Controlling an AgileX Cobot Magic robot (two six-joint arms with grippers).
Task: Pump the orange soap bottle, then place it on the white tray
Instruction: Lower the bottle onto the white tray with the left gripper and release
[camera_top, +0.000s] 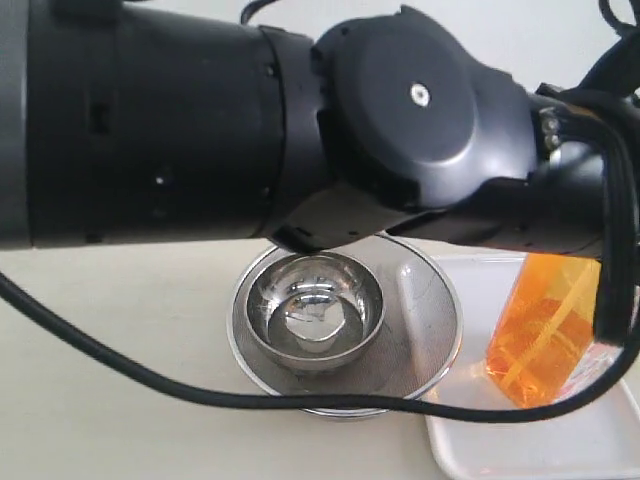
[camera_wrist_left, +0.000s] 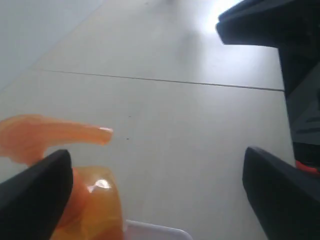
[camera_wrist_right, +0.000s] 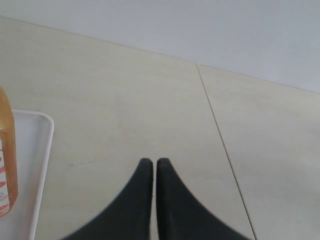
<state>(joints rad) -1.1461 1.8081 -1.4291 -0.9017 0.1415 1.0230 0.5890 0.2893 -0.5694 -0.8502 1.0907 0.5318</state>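
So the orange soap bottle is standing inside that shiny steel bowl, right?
Not quite. The orange soap bottle stands on the white tray, beside the steel bowl, not inside it. The exterior view shows this.

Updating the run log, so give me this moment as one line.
bottle: on tray | left claw: open, beside pump, no grip | right claw: shut, empty, over table

I find no word, number or brand that I can read. The orange soap bottle (camera_top: 545, 335), at three o'clock from the steel bowl (camera_top: 315, 310), carries a white label (camera_wrist_right: 3, 180) with reddish marks, cut off at the edge and too blurred to read.
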